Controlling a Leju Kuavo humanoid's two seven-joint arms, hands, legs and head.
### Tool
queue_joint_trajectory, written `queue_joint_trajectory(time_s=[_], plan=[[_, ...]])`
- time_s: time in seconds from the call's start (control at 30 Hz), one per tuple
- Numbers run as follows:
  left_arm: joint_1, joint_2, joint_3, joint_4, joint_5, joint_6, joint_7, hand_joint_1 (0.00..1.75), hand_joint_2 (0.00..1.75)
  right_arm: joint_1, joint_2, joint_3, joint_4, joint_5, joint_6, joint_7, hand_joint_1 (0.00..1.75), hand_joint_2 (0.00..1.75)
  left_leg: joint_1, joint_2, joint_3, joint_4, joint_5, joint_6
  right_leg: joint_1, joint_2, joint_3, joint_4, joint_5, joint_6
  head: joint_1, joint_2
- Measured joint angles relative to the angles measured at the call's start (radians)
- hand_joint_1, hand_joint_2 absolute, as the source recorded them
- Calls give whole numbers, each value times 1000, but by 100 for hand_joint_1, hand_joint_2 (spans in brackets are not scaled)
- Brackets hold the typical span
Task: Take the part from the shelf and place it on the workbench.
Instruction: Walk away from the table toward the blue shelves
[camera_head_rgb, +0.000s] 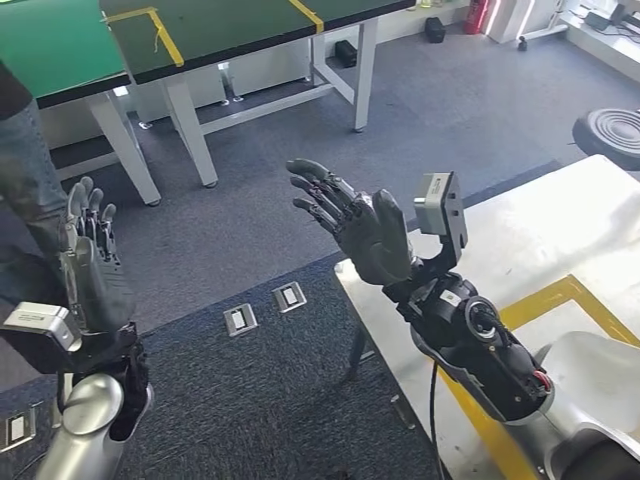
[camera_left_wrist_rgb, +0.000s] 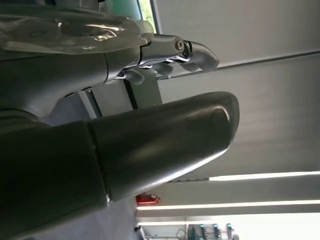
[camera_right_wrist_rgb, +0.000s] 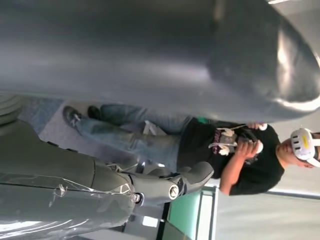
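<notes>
Over grey carpet (camera_head_rgb: 249, 250), left hand (camera_head_rgb: 90, 255) and right hand (camera_head_rgb: 355, 225) seemingly spread, holding nothing.

Two green tables (camera_head_rgb: 226, 30) w/ yellow tape on grey carpet (camera_head_rgb: 249, 230), floor sockets (camera_head_rgb: 240, 320) nearby, black stool (camera_head_rgb: 615, 135) at right, person (camera_right_wrist_rgb: 226, 150) in headset holding controllers.

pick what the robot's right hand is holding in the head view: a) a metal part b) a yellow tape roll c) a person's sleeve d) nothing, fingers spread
d: in the head view the right hand is raised over the floor beside the white workbench, its fingers apart with nothing between them.
</notes>
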Motion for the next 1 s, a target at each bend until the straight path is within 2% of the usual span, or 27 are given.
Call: queue_joint_trajectory(time_s=[0.03,0.07,0.1,0.13,0.17,0.2,0.27,0.3,0.33,0.4,0.43,0.47,0.5,0.53,0.57,0.63,0.67,0.7,0.77,0.8,0.83,0.87,0.9,0.93,0.97,1.0], plan=[[0,0,0,0,0,-2,0,0,0,1,-1,-1,0,0,-1,0,0,0,0,-15,2,2,-2,-1,0,4,9,-38,36,-2,3,0],[0,-1,0,0,0,-2,0,0,0,2,-1,-2,0,0,-2,1,0,0,0,-30,4,6,-5,-3,-2,16,32,-105,83,-4,6,0],[0,-1,0,0,0,-3,0,0,0,2,-1,-3,1,0,-3,1,0,0,0,-43,4,11,-9,-7,-4,40,58,-173,120,-6,8,0],[0,-2,0,0,1,-4,0,0,0,2,-1,-4,1,0,-3,1,0,0,0,-56,1,17,-11,-11,-7,62,84,-232,141,-8,9,0],[-1,-2,0,0,2,-4,0,0,0,2,-1,-5,2,0,-3,1,0,0,1,-67,-4,21,-11,-16,-7,79,99,-266,149,-10,8,0],[0,-2,0,0,3,-5,0,0,0,2,-1,-5,2,0,-3,1,0,0,2,-78,-10,22,-9,-21,-6,85,107,-278,144,-12,8,0],[2,-2,0,0,4,-6,0,0,0,1,-1,-5,3,0,-1,1,0,0,6,-96,-18,22,-6,-33,-6,63,116,-288,145,-20,7,0],[2,-1,0,-1,4,-6,0,0,0,-1,-1,-5,3,0,-1,1,0,0,4,-86,-23,32,-14,-37,-7,51,121,-294,147,-24,5,0],[1,-1,0,-1,4,-6,0,0,0,-3,-1,-6,3,0,0,0,0,0,3,-63,-36,59,-30,-42,-9,37,126,-301,149,-30,0,0],[0,-1,0,-1,4,-5,-1,0,0,-5,-1,-6,3,0,1,-1,0,0,4,1,-96,178,-85,-52,-8,11,132,-307,149,-38,-13,0],[1,0,0,-1,4,-5,-1,0,0,-5,-1,-6,4,0,1,-1,0,0,8,19,-135,249,-109,-57,-7,-4,132,-308,148,-40,-17,0],[2,0,0,-1,4,-6,-1,0,0,-5,-1,-5,6,0,2,-1,0,0,11,28,-166,300,-121,-60,-6,-18,133,-308,146,-41,-19,0],[4,0,0,-1,4,-6,-1,0,0,-5,-1,-5,7,0,2,0,0,0,14,33,-178,316,-115,-63,-6,-32,134,-308,145,-41,-21,0],[4,1,0,-1,4,-6,-1,0,0,-5,-1,-5,9,0,2,0,0,0,16,37,-169,289,-92,-64,-7,-45,136,-308,142,-40,-22,0],[4,1,0,-1,4,-7,-1,0,0,-6,-1,-5,9,0,2,0,0,0,17,48,-137,226,-58,-64,-7,-57,139,-308,139,-38,-23,0],[1,1,0,-1,4,-8,-1,0,0,-7,-1,-6,10,0,2,0,0,0,11,94,-62,80,-4,-56,-4,-77,148,-307,131,-31,-25,0],[-1,1,0,-1,4,-9,-1,0,0,-8,-1,-6,10,0,2,0,0,0,6,110,-38,35,7,-51,-1,-85,152,-307,127,-26,-24,0],[-2,1,0,-1,4,-9,-1,0,0,-9,-1,-6,10,0,2,1,0,0,1,118,-28,16,7,-45,2,-93,155,-308,123,-21,-22,0],[-3,2,0,-1,4,-9,-1,0,0,-9,-1,-6,10,1,2,1,0,0,-1,96,-24,12,4,-34,2,-108,163,-310,115,-10,-17,0],[-3,2,0,-1,3,-9,-1,0,0,-10,-1,-6,10,1,2,2,0,0,0,85,-20,9,4,-29,-1,-98,164,-304,106,-5,-15,0],[-5,1,0,-2,3,-10,-1,0,0,-10,-1,-7,10,1,2,2,0,0,3,73,-14,5,4,-22,-3,-76,157,-278,88,-2,-12,0],[-7,0,0,-2,2,-10,-1,0,0,-10,-1,-7,10,1,2,2,0,0,6,62,-9,2,3,-16,-6,-49,136,-229,61,-1,-7,0],[-8,-1,0,-2,1,-11,-1,0,0,-10,-1,-8,11,2,2,3,0,0,6,51,-6,2,2,-12,-6,-21,103,-159,29,-1,0,0],[-8,-3,0,-2,0,-12,-1,0,0,-9,-2,-9,11,2,2,4,0,0,5,38,-5,2,1,-8,-5,-7,63,-82,-1,-1,6,0],[-7,-3,0,-2,-1,-13,-1,0,0,-8,-2,-9,12,3,2,6,0,0,4,24,-5,3,0,-7,-4,-3,27,-21,-17,0,12,0],[-6,-3,0,-2,-2,-13,0,0,0,-7,-2,-9,14,3,2,7,0,0,3,10,-4,4,0,-7,-3,-1,5,7,-13,0,15,0]])
